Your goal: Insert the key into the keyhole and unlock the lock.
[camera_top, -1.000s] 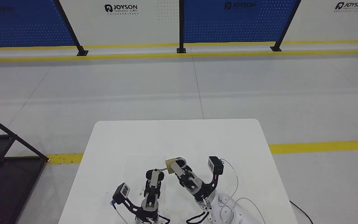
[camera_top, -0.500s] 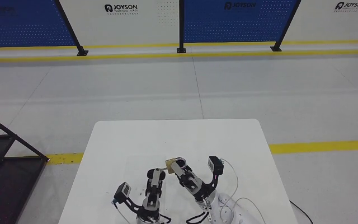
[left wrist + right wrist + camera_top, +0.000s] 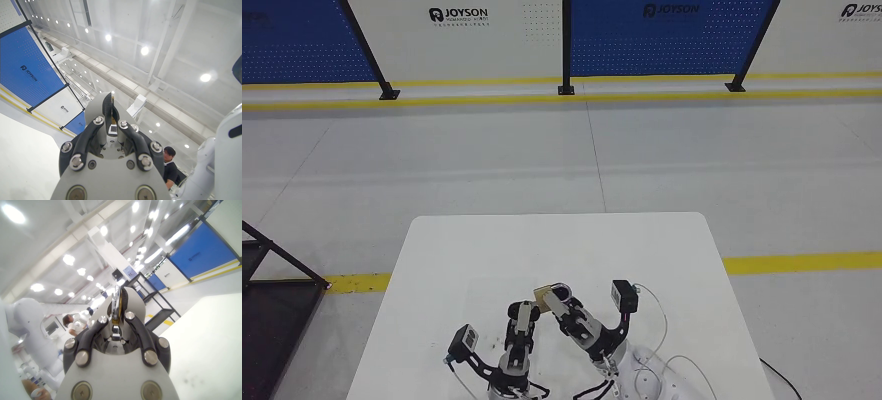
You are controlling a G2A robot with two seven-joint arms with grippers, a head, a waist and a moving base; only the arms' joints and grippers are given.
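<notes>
Fingers (image 3: 95, 108) of the left gripper (image 3: 111, 103) are pressed together on the key (image 3: 112, 97). Only a sliver of brass is seen past the pads, pointing away from the wrist. Fingers (image 3: 136, 306) of the right gripper (image 3: 120, 291) are clamped on the lock (image 3: 115, 306), with its chrome shackle and brass body pinched edge-on between them.

Change noted over the last second, top view: the left gripper (image 3: 525, 312) is shifted toward the lock (image 3: 542, 294), and the right gripper (image 3: 558, 297) is brought slightly inward to meet it. The gap between the two is nearly closed. Key and lock now sit just beside each other over the near part of the table (image 3: 542, 240), apparently held off its surface.

Meaning for the task: the approach is judged almost done, and fine alignment is the step in hand. Whether the key tip has reached the keyhole cannot be told — that spot is too small in the top view and is hidden behind the fingers in both wrist views. Insertion is therefore treated as unconfirmed, and the unlocking turn as not yet made.

Pose: both arms are folded in near the table's near edge, forearms angled inward so that the grippers converge tip to tip. Both wrist cameras are tilted up toward the ceiling — the fingers are thus raised at a slant rather than aimed down at the table.
</notes>
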